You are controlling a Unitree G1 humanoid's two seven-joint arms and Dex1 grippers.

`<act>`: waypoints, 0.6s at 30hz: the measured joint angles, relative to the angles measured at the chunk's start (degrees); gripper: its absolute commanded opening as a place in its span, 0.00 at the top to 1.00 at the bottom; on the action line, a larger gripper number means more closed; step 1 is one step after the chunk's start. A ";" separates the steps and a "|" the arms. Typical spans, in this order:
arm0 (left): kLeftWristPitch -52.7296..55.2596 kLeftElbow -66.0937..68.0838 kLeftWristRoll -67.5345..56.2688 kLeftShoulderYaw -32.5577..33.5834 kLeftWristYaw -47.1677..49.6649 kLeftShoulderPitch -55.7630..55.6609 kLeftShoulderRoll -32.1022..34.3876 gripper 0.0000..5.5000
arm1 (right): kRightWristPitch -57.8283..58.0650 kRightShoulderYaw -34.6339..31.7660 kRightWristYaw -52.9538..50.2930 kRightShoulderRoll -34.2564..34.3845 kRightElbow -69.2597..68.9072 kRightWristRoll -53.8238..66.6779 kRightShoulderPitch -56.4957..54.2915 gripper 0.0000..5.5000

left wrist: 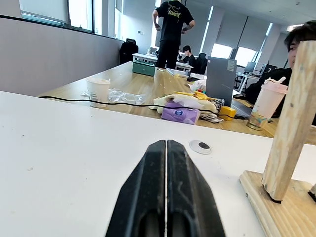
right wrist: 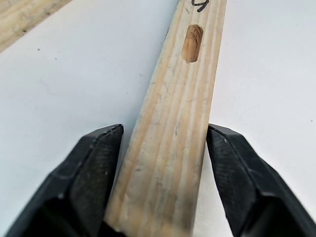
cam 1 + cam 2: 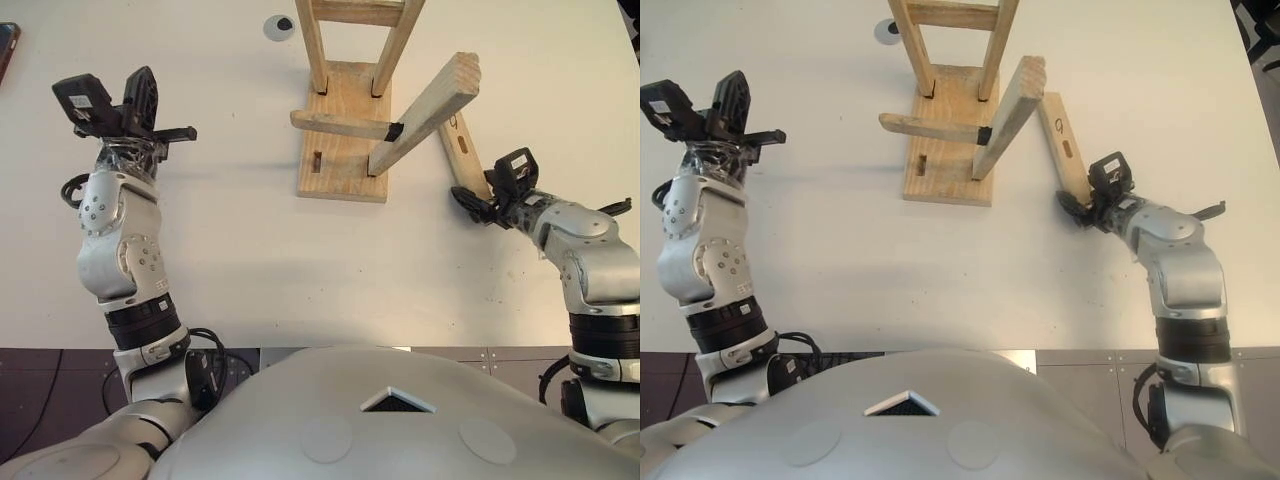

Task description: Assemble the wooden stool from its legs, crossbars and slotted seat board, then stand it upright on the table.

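Note:
The slotted seat board (image 3: 335,165) lies flat on the white table. Two legs (image 3: 314,45) joined by a crossbar (image 3: 360,12) stand up from its far end. A third leg (image 3: 430,105) leans tilted over the board's right side, with a crossbar (image 3: 335,124) sticking out to the left. A loose leg (image 3: 463,150) with a slot lies on the table to the right of the board. My right gripper (image 2: 165,131) is open and straddles the near end of that leg (image 2: 187,84). My left gripper (image 3: 185,132) is shut and empty, held above the table far left of the board.
A small round grommet (image 3: 279,25) sits in the table behind the stool parts. A dark object (image 3: 5,45) lies at the far left edge. Bare white table (image 3: 250,250) stretches between my arms to the front edge. Cluttered desks (image 1: 187,108) stand beyond the table.

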 measured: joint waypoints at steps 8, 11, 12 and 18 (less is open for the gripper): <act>-0.55 2.77 -10.14 3.34 -6.41 -8.39 1.28 0.81 | -14.41 -8.03 -6.57 8.81 8.22 1.63 -2.63 0.63; 2.10 2.28 -19.38 3.61 -13.47 -13.32 2.72 0.73 | -19.96 -11.68 -5.54 8.90 10.62 6.35 -15.98 0.63; 4.32 2.07 -23.75 3.52 -15.77 -14.93 3.31 0.69 | -21.03 -13.17 -4.50 10.00 10.91 8.91 -21.84 0.63; 16.57 2.73 -47.74 4.18 -20.93 -32.63 8.62 0.50 | -18.98 -9.03 8.42 16.15 6.73 27.66 -44.21 0.63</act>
